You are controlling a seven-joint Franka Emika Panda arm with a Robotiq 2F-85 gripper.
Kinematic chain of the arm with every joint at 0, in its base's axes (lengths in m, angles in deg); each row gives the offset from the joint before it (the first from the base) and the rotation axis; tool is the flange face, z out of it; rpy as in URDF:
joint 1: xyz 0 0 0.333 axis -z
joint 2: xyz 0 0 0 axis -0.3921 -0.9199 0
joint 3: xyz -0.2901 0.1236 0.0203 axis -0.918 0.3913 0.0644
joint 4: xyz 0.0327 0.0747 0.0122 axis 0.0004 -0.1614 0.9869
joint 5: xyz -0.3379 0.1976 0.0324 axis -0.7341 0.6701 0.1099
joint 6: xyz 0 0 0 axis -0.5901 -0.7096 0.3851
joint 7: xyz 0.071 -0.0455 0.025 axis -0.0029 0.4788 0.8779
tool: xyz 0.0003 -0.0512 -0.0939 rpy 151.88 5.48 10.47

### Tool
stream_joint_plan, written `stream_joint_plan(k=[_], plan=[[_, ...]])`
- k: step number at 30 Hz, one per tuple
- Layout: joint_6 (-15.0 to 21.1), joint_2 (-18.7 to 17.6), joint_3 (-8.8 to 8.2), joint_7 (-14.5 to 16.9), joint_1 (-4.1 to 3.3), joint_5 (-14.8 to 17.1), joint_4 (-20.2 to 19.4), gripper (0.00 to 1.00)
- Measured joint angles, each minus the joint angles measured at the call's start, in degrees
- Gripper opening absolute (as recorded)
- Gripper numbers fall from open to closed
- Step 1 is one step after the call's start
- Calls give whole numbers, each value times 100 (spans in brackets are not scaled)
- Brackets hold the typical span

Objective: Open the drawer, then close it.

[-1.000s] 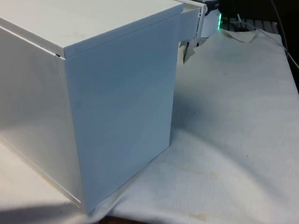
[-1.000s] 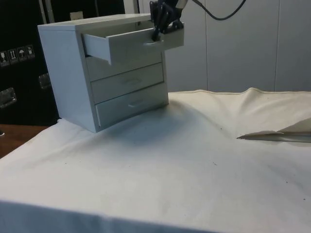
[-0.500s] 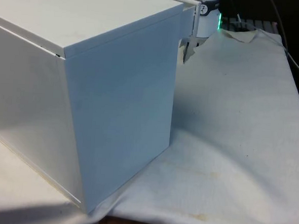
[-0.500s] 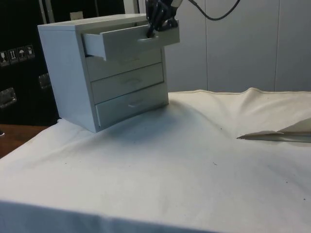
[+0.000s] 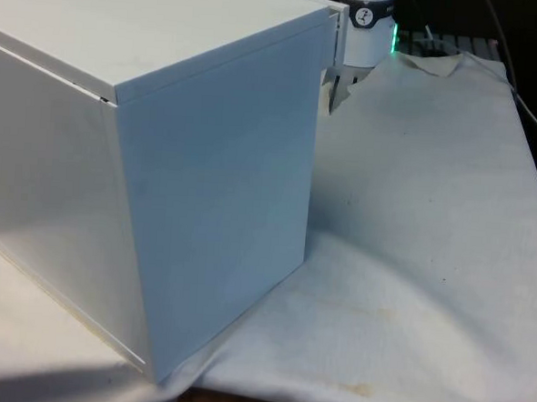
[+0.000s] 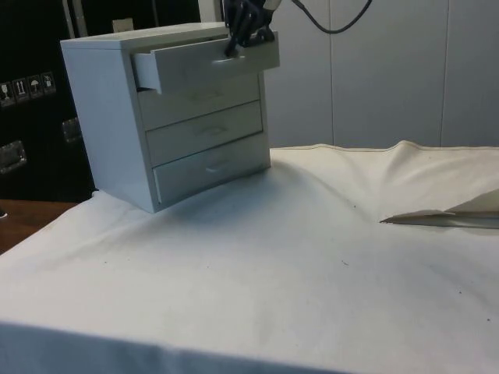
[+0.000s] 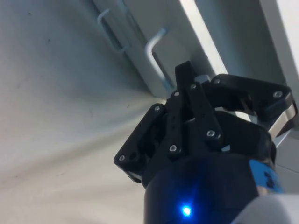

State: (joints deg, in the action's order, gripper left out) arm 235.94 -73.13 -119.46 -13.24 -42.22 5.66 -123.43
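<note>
Since the earlier pictures, the top drawer (image 6: 204,61) has slid back towards the chest of drawers (image 6: 168,117), and now juts out only a little from the chest's front, with the gripper (image 6: 238,40) carried along with it. From above the chest the arm reaches down steeply, its black fingers pointing down at the drawer front. In the wrist view the gripper (image 7: 186,77) has its fingers (image 7: 198,107) brought together, clenched at the top drawer's handle; the handle itself shows beside them. One other handle, the farther handle (image 7: 112,30), shows on one of the chest's lower drawer fronts. The chest stands on the white cloth (image 6: 312,257), and in the front view the chest (image 5: 162,158) turns its back and side to the camera, with the drawer's edge (image 5: 334,36) just past its far corner.
</note>
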Motion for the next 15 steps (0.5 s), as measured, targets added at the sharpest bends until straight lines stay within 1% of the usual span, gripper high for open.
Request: stream_joint_plan(k=[9,15], plan=[[11,-172,-40,11,0,0,206,0],[74,-413,-40,-40,-11,0,401,0]])
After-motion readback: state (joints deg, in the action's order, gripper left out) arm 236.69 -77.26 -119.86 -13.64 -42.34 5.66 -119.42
